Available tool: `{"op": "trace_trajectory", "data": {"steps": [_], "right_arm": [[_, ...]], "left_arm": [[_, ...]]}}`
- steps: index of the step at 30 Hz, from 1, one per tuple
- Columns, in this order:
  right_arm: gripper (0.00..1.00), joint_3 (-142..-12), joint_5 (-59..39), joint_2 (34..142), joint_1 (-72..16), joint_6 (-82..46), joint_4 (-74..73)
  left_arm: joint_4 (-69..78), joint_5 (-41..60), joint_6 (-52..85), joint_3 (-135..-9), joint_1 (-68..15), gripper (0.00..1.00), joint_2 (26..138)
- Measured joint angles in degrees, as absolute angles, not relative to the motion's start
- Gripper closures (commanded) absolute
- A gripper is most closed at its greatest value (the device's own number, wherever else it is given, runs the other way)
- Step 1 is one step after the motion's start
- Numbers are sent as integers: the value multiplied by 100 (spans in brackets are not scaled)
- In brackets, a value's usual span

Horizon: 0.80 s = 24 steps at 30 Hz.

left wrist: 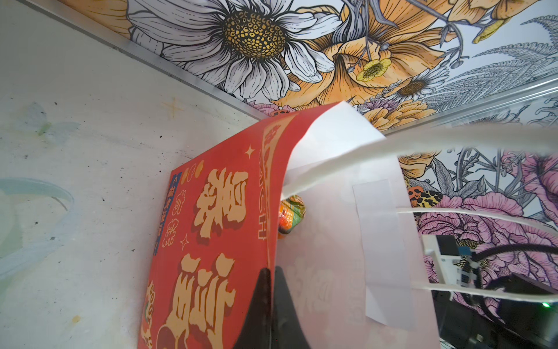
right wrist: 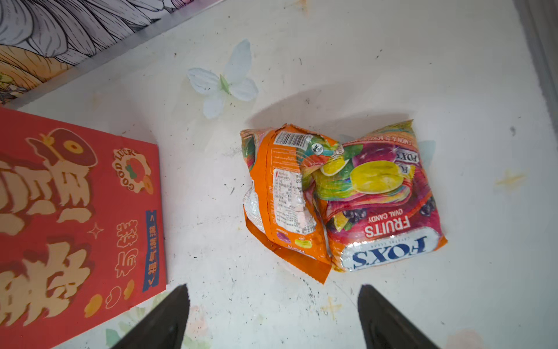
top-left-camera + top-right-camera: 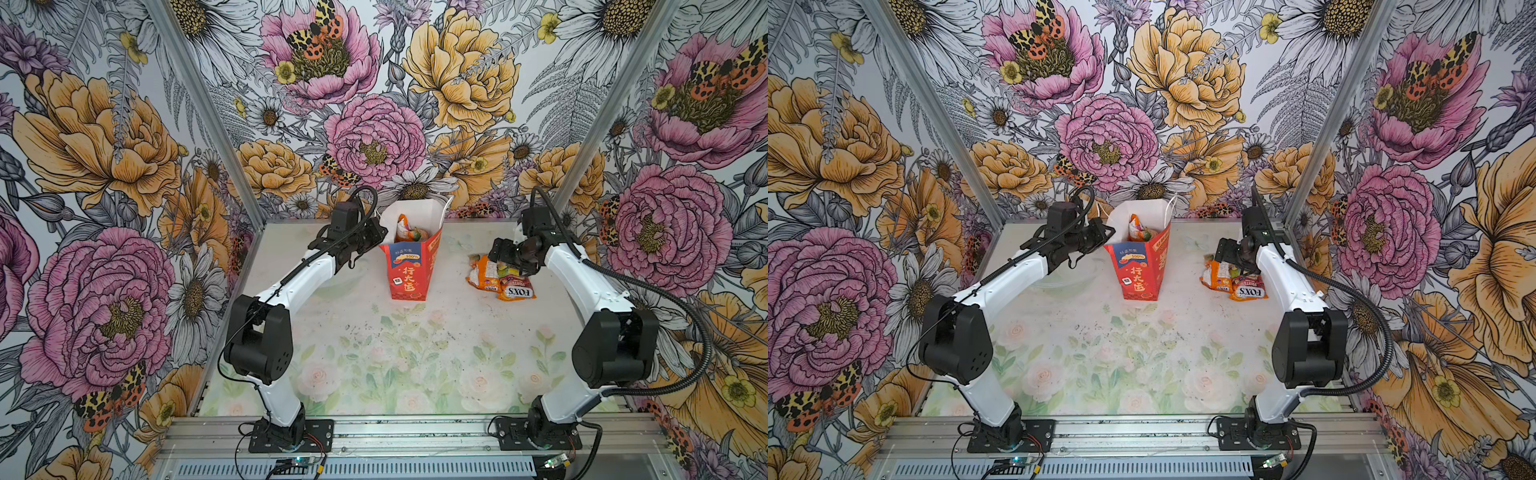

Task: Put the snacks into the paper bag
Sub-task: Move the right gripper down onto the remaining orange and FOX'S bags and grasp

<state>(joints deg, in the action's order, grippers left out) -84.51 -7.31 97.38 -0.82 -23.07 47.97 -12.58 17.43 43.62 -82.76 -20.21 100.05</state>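
Note:
The red paper bag stands upright at the back middle of the table. My left gripper is shut on the bag's left wall at the rim, one finger outside and one inside. An orange snack packet sits inside the bag. Two FOX'S snacks lie side by side to the right: an orange one lying back up and a magenta-yellow "FRUITS" one. My right gripper hangs open just above them, holding nothing.
Floral walls and aluminium corner posts close in the back and sides. The bag's white cord handles cross the left wrist view. The bag's side stands a short way from the packets. A metal rail runs along the front edge.

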Motion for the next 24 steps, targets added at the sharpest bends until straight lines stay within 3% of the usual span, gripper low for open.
{"op": "trace_trajectory", "data": {"steps": [24], "right_arm": [[4, -8812, -1166, 11399, -237, -1896, 4274]], "left_arm": [[-1258, 1743, 4366, -8274, -2021, 100, 10007]]}}
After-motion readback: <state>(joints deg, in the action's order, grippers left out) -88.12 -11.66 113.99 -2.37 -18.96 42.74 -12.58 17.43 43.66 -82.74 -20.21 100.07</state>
